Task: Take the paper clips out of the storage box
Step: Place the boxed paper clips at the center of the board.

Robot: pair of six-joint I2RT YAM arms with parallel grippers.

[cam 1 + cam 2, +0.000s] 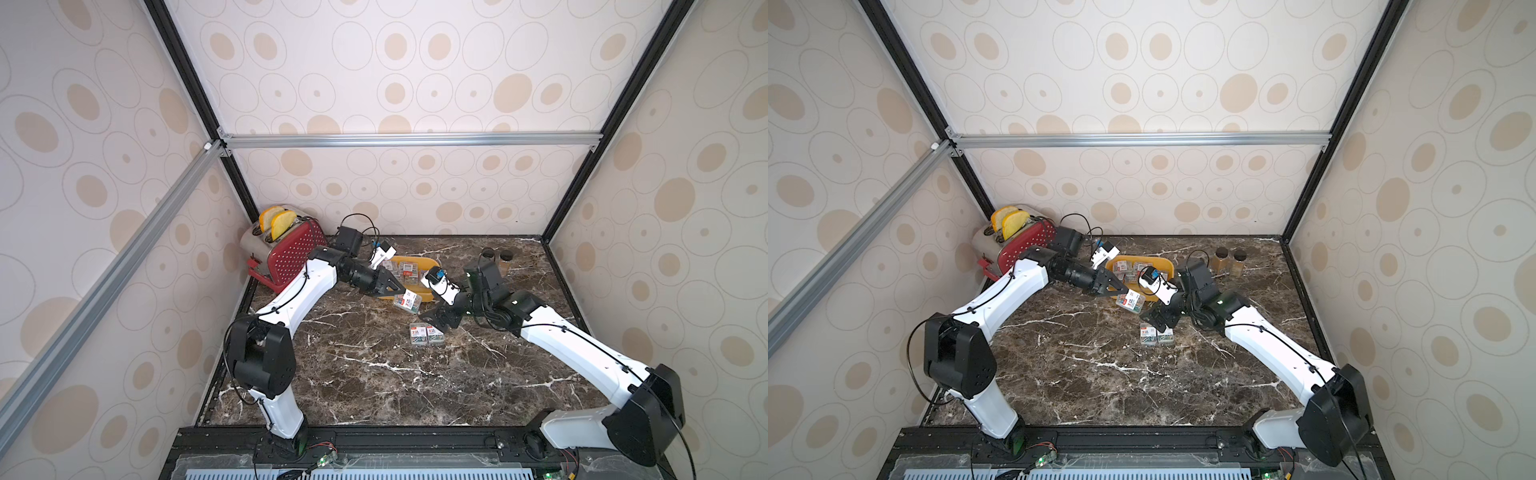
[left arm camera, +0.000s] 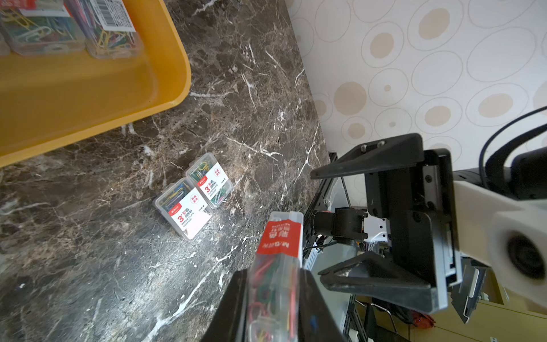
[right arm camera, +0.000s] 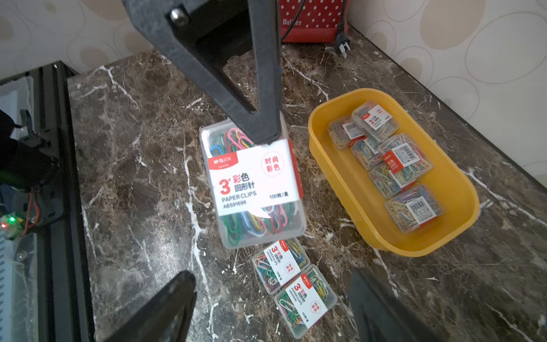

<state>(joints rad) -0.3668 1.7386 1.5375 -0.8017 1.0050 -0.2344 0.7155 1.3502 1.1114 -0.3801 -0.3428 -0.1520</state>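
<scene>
Right wrist view: left gripper (image 3: pixel 266 134) pinches a clear, white-and-red-labelled box of multicoloured paper clips (image 3: pixel 254 189); right gripper (image 2: pixel 318 223) gapes empty.

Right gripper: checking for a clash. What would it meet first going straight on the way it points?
The right gripper would probably meet the clip box held by the left gripper first; depth is unclear.
</scene>
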